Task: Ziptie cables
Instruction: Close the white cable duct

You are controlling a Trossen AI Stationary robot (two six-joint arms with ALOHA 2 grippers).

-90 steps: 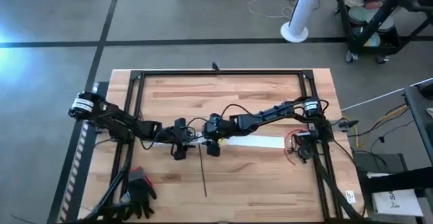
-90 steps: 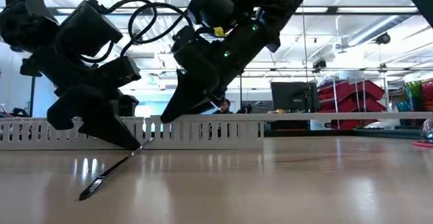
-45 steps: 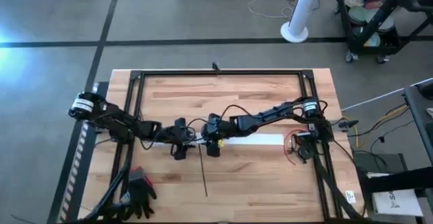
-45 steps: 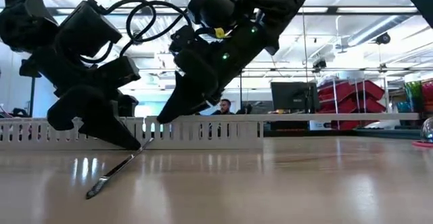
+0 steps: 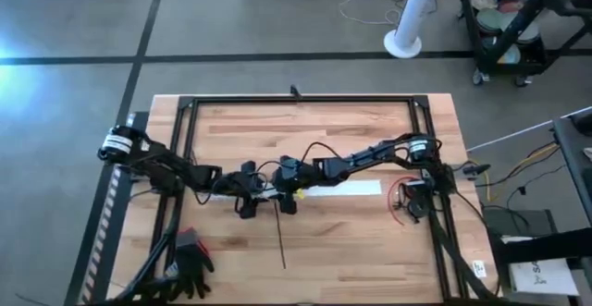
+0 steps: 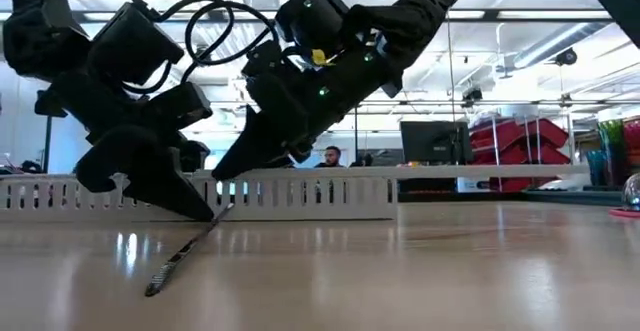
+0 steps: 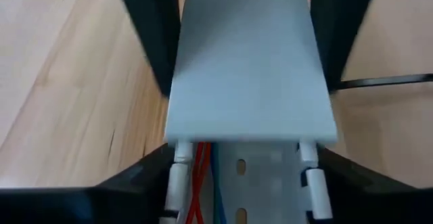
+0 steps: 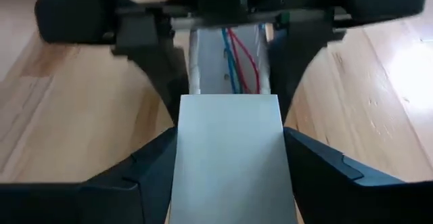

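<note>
The cables, thin red and blue wires, lie inside a white slotted duct in the middle of the table. A long white flat cover strip lies over the duct and runs toward the table's right. My left gripper is shut on the duct near its middle. My right gripper faces it from the right, shut on the strip. The cables also show in the right wrist view, beyond the strip's end. A black ziptie lies on the wood and runs from under the grippers toward the near edge. My left gripper pinches the duct by its two slotted side walls, one finger on each side. It comes slanting down from the table's left, its fingers pointing along the duct. My right gripper pinches the cover strip by its two long edges near the strip's left end. It comes slanting down from the table's right, its fingers pointing along the strip. The strip's end sits over the duct.
A black metal frame runs round the table top. A coil of red wire lies at the right by the right arm's base. A black glove lies near the front left corner.
My right gripper has moved toward the table's left, closer to my left gripper, and has taken the cover strip with it along the duct. The ziptie's near end has swung a little toward the table's right.
</note>
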